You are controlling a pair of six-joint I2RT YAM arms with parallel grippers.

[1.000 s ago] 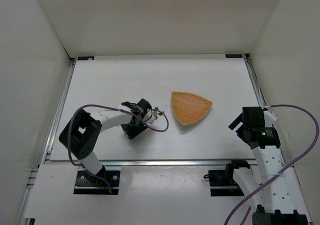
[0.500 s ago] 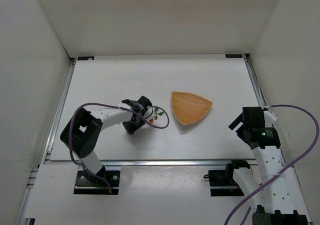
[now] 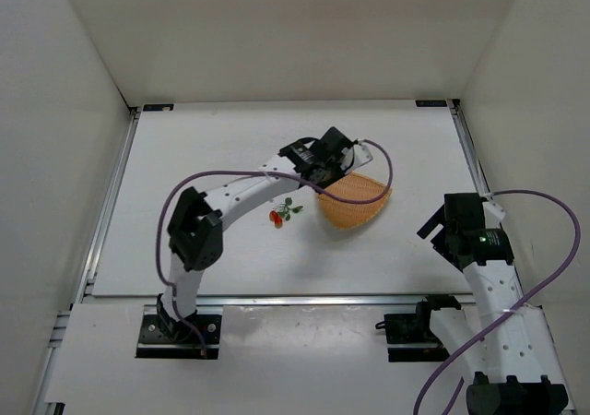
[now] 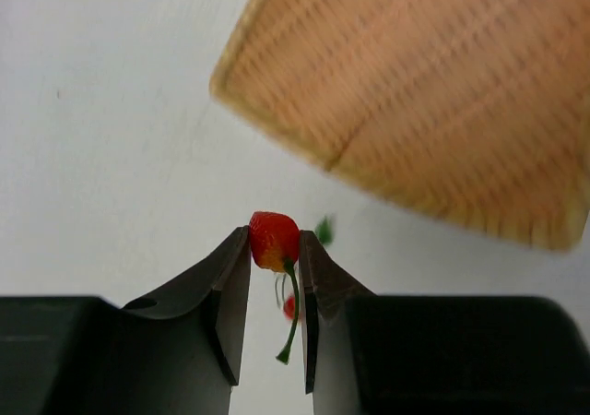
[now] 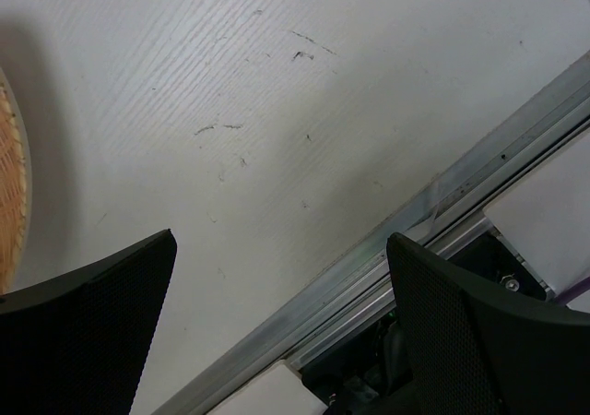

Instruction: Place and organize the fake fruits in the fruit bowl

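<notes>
The wicker fruit bowl (image 3: 358, 199) lies mid-table; it also shows in the left wrist view (image 4: 415, 92). My left gripper (image 3: 348, 157) hangs raised over the bowl's far-left rim. In the left wrist view my left gripper (image 4: 275, 242) is shut on one red-orange berry (image 4: 274, 233), its green stem dangling between the fingers. A cluster of red berries with green leaves (image 3: 281, 214) lies on the table left of the bowl. My right gripper (image 3: 433, 229) is open and empty to the right of the bowl, its jaws wide apart in the right wrist view (image 5: 281, 244).
White walls enclose the table on three sides. A metal rail (image 5: 442, 203) runs along the table's near edge below my right gripper. The bowl's rim (image 5: 9, 184) shows at the left edge of the right wrist view.
My left arm has risen from beside the cluster and swung far and right to the bowl, carrying one berry. The cluster stays on the table. The right arm has barely moved.
</notes>
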